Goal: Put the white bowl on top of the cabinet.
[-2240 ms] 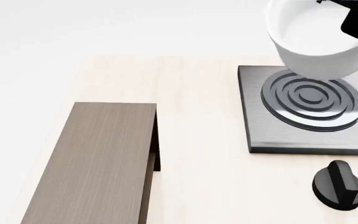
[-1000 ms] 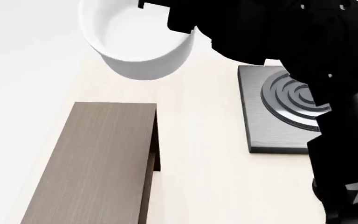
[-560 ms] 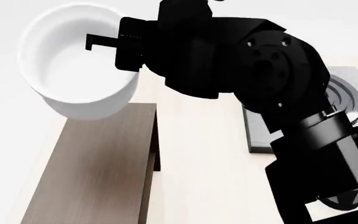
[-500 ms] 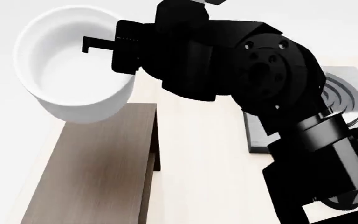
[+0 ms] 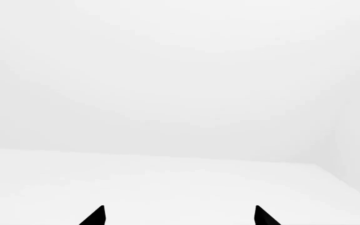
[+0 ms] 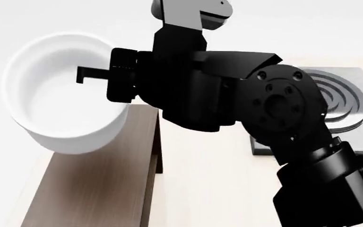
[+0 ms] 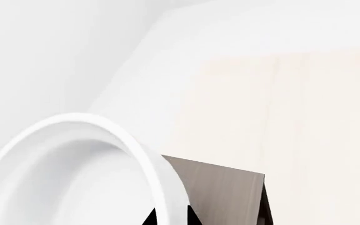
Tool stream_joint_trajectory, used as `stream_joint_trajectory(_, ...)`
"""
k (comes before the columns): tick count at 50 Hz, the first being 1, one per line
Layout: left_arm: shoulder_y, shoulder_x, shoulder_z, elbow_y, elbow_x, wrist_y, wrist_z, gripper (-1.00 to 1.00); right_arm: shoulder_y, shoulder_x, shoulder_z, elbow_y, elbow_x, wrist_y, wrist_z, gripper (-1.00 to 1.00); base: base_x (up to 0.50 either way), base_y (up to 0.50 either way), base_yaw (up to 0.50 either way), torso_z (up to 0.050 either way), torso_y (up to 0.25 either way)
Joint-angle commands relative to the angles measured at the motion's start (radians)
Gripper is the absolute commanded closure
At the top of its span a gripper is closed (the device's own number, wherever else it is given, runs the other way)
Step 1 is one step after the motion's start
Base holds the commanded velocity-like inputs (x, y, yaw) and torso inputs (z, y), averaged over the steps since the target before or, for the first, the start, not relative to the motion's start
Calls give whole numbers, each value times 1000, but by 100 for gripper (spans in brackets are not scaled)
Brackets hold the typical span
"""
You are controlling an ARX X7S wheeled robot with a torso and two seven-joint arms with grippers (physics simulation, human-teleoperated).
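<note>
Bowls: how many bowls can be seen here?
1: the white bowl hangs in the right gripper, above the cabinet end. The arm may hide others.

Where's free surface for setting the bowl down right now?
The cabinet top is bare along its near stretch, below the white bowl held by the right gripper. The light table between cabinet and stove plate is also bare. The right arm crowds the middle.

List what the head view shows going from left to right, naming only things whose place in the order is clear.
White bowl → right gripper clamped on its rim → stove plate. The cabinet lies partly under the bowl, so it is left out.
</note>
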Motion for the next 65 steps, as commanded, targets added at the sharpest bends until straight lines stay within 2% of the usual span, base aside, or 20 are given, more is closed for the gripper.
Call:
stream_joint_trajectory(1,-7,11,28,-7,61,-18,42,-100,-47,30,57,-133,30,14,23,100,0,0,0,0,0)
stream_joint_trajectory(42,-12,6,35,-7,65,-26,37,-100,-122,62,23,-197,79,39,76,100,0,0,0,0,1)
stream_joint_trajectory(65,-11,6,35,-9,63,-23,37,-100,-150,55,-7,-151,59,32,56,100,0,0,0,0,0)
